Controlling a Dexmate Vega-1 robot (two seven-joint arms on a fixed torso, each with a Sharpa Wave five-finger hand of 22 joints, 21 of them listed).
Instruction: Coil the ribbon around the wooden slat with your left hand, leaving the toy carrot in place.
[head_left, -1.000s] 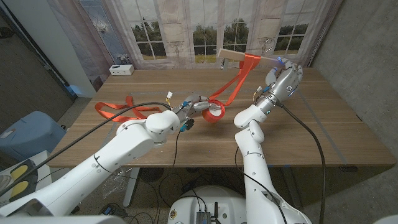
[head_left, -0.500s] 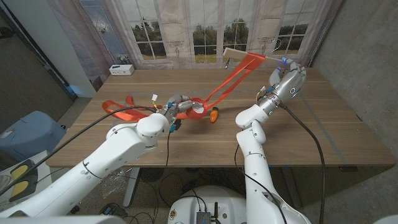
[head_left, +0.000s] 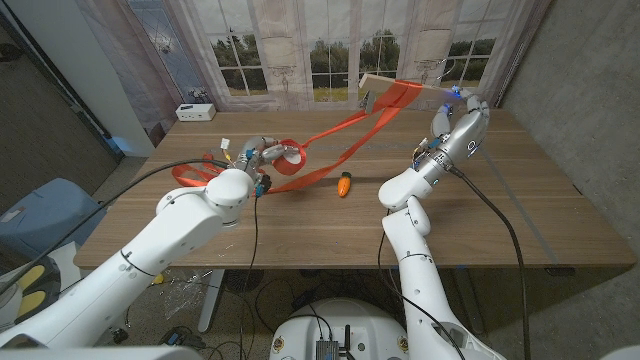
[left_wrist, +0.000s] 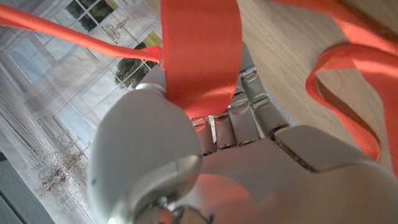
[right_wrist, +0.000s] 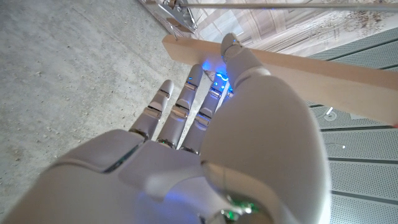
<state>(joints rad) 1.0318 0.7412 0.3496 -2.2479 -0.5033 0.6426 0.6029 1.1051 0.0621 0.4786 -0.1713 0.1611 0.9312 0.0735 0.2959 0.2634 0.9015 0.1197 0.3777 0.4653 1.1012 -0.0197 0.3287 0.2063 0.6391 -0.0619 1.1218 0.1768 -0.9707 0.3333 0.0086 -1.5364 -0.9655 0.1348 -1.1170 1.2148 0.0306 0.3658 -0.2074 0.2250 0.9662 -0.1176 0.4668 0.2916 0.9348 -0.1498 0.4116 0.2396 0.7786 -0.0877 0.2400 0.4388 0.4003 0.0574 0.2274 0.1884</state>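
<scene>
While left hand (head_left: 262, 158) grips orange ribbon (head_left: 330, 152), right hand (head_left: 455, 122) holds wooden slat (head_left: 400, 88) lengthwise across, toy carrot (head_left: 345, 185) lying flat.

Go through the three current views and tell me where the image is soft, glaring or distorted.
Head view: evenly lit, bright windows behind, table edges bowed by the wide lens. Left wrist view: ribbon and left hand too close, soft. Right wrist view: right hand soft, blue glow at its fingers beside the wooden slat.
</scene>
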